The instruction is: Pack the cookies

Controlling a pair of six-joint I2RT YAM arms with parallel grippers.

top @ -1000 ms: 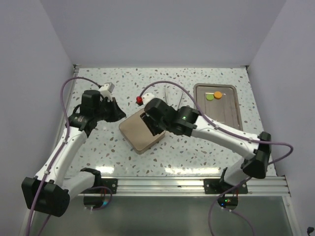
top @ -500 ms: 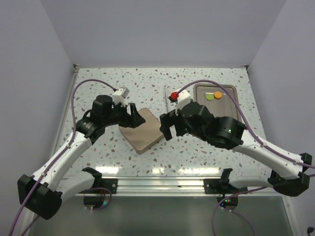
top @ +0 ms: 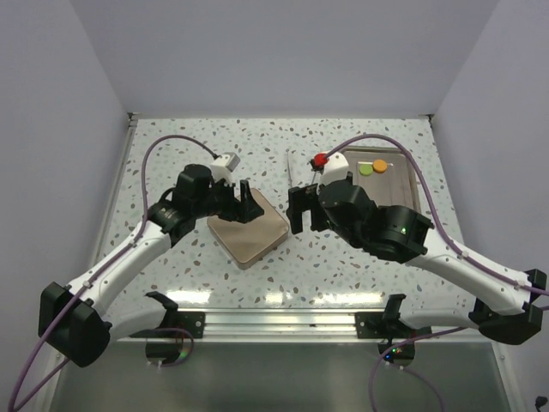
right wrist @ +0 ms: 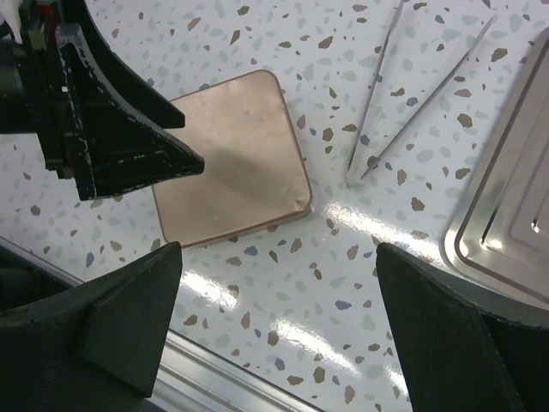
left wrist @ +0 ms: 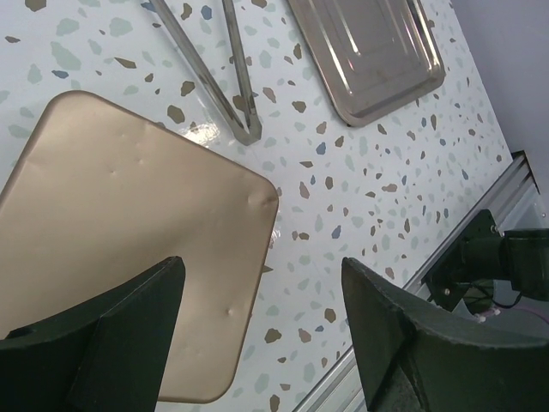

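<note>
Two cookies, one green point(top: 365, 169) and one orange point(top: 379, 166), lie on the metal tray point(top: 401, 184) at the back right. A closed tan tin box point(top: 250, 237) sits mid-table, and shows too in the left wrist view as the box point(left wrist: 129, 232) and in the right wrist view as the box point(right wrist: 232, 167). My left gripper point(top: 246, 204) hovers open over the box's far edge, nothing between its fingers point(left wrist: 129, 343). My right gripper point(top: 300, 210) hangs open just right of the box, above bare table point(right wrist: 279, 249).
Metal tongs point(top: 292, 170) lie behind the box, between it and the tray, seen as tongs point(left wrist: 214, 60) and tongs point(right wrist: 386, 94). The tray's corner point(right wrist: 515, 232) is at the right. An aluminium rail point(top: 274, 322) runs along the near edge.
The right gripper opened and drew back rightward off the box. The left gripper opened and swung right, from the table's left side to above the box.
</note>
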